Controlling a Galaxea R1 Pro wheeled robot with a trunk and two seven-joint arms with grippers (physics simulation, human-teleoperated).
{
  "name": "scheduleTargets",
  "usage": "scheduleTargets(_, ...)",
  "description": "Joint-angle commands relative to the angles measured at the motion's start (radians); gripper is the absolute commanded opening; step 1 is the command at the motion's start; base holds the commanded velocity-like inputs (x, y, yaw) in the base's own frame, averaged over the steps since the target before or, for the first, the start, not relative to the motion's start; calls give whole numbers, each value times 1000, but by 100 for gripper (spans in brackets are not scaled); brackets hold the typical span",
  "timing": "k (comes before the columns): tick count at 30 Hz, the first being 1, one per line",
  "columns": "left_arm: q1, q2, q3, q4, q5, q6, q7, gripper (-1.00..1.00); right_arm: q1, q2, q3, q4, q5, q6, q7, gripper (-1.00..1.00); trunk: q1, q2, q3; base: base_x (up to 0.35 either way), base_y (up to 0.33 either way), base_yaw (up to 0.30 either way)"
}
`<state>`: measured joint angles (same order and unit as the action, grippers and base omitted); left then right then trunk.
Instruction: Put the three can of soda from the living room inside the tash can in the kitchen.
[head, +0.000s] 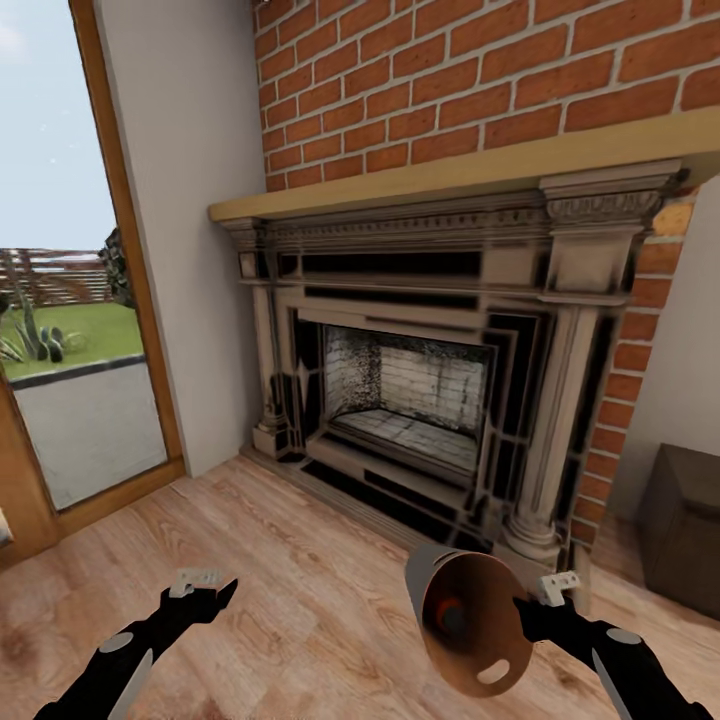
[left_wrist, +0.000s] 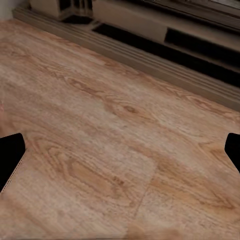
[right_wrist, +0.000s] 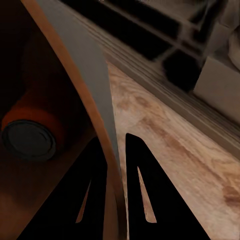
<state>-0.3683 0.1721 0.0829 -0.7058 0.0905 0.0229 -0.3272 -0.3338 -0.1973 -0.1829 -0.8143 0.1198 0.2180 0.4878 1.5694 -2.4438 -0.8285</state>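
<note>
I am in the living room, facing the fireplace. My right gripper (head: 532, 608) is shut on the rim of the tash can (head: 480, 650), which hangs tilted above the plank floor with its brown inside facing me. In the right wrist view its fingers (right_wrist: 145, 195) pinch the grey wall (right_wrist: 80, 65) of the can, one inside and one outside. An orange can of soda (head: 447, 612) lies inside it, dark end showing (right_wrist: 32, 132). My left gripper (head: 205, 590) is open and empty above bare floor, fingertips wide apart (left_wrist: 120, 150).
The ornate fireplace (head: 420, 400) with its wooden mantel and stone hearth step stands straight ahead under red brick. A wood-framed glass door (head: 70, 350) is at the left. A dark box (head: 685, 520) sits on the floor at the right wall.
</note>
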Motion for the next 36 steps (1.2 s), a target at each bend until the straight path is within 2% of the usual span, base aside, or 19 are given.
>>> scheduleTargets(1, 0, 0, 0, 0, 0, 0, 0, 100, -1, 0, -1, -1, -13, 2, 5, -100, 0, 0, 0, 0, 0, 246)
scheduleTargets(9, 0, -1, -15, 0, -1, -1, 1, 100, -1, 3, 0, 0, -11, 1, 1, -100, 0, 0, 0, -102, 0, 246)
scheduleTargets(20, 0, -3, -29, 0, -2, -1, 5, 100, -1, 7, 0, 21, -7, 0, 0, -100, 0, 0, 0, -217, 0, 246)
scheduleTargets(23, 0, -3, -43, 0, -2, -1, 8, 100, -1, 8, 0, 31, -6, 0, 0, -100, 0, 0, 0, -192, 0, 246)
scheduleTargets(36, 0, -3, -55, 1, -2, -1, 32, 100, -1, 10, 1, 33, -6, -1, 0, -100, 0, 0, 0, -29, 0, 246)
